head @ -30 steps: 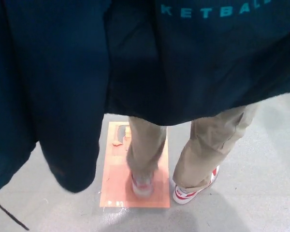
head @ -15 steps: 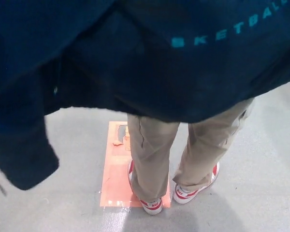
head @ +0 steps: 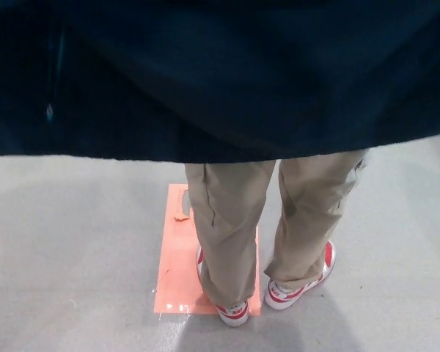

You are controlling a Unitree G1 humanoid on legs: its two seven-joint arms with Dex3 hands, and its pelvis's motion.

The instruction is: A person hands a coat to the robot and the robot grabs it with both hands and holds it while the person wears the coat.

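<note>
A dark navy coat (head: 220, 73) fills the whole upper half of the head view, its hem running almost level across the picture. Below the hem a person's legs in tan trousers (head: 231, 220) stand close in front of me, with red and white sneakers (head: 297, 282) on the floor. Neither of my hands shows; the coat hides everything above its hem.
An orange rectangular mat (head: 177, 257) lies on the grey floor (head: 73, 242) under the person's left-hand foot. Grey floor stretches to both sides of the legs.
The hanging sleeve at the left has gone up out of sight and the hem now hangs level. The lettering on the coat is no longer visible. The person's feet are about as far apart as before.
</note>
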